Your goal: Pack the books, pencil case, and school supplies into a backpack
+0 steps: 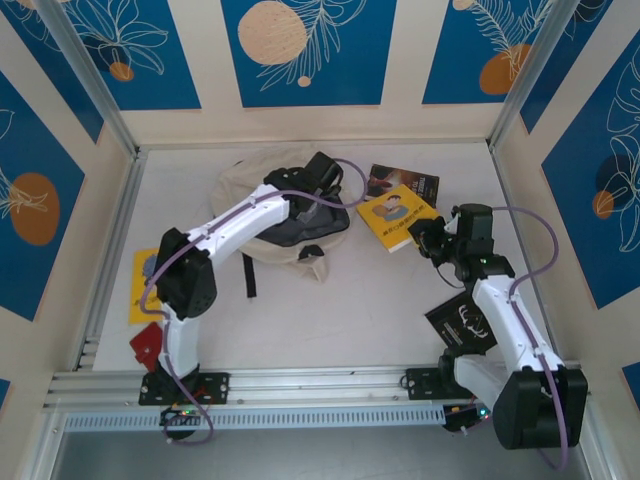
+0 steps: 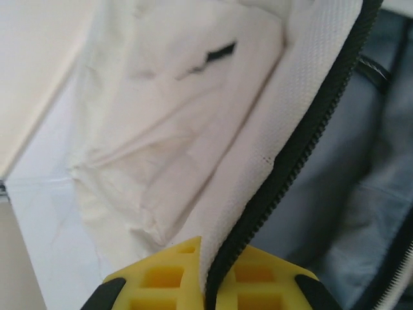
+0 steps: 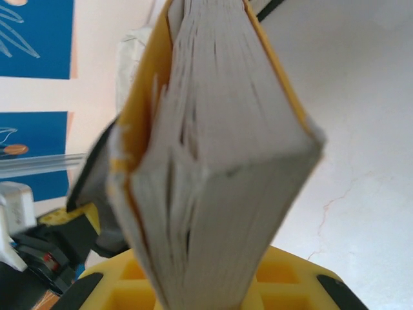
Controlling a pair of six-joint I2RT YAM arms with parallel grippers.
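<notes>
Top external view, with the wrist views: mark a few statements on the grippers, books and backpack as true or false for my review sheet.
1. The left gripper is shut on the zip edge of the backpack. True.
2. The right gripper is empty. False: it grips a yellow book.
3. The dark brown book is inside the backpack. False: it lies on the table, to the right of the backpack.
4. A black book lies beside the right arm. True.
5. A second yellow book lies at the table's left edge. True.
</notes>
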